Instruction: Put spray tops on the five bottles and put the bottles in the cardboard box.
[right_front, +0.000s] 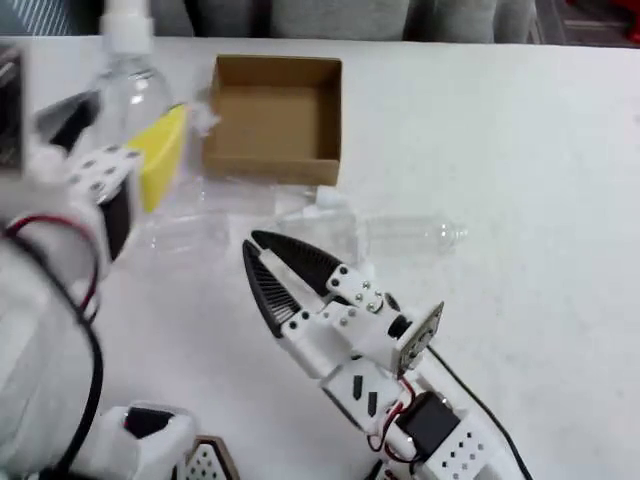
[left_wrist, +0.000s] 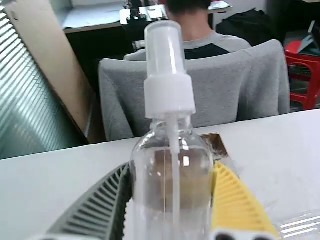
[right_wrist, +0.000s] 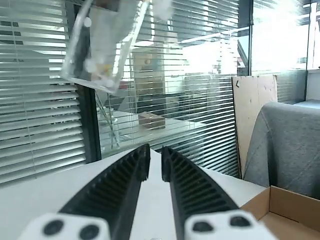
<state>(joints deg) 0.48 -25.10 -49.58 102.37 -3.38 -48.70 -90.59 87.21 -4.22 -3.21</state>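
Left pincer (right_front: 135, 108) clamps a spray-topped bottle (left_wrist: 170, 150) upright, cardboard box (right_front: 270, 168) at its three o'clock; right pincer (right_front: 250, 252) sits all but closed, empty.

Strong daylight is coming through the window (right_wrist: 280, 30) and blinds (right_wrist: 45, 125), washing the panes white. The white bench (right_front: 540, 140) is reflecting it evenly; shadows are falling faint and soft. Highlights are glinting on the bottle (left_wrist: 170, 185).

— What do you have at the far left?
— I see one clear bottle (left_wrist: 170, 185) standing upright, a white spray top (left_wrist: 169, 70) on it, just left of the open cardboard box (right_front: 278, 115).
— Others?
— A second bottle (right_front: 410, 237) lies on its side, nearer than the box, neck pointing right.
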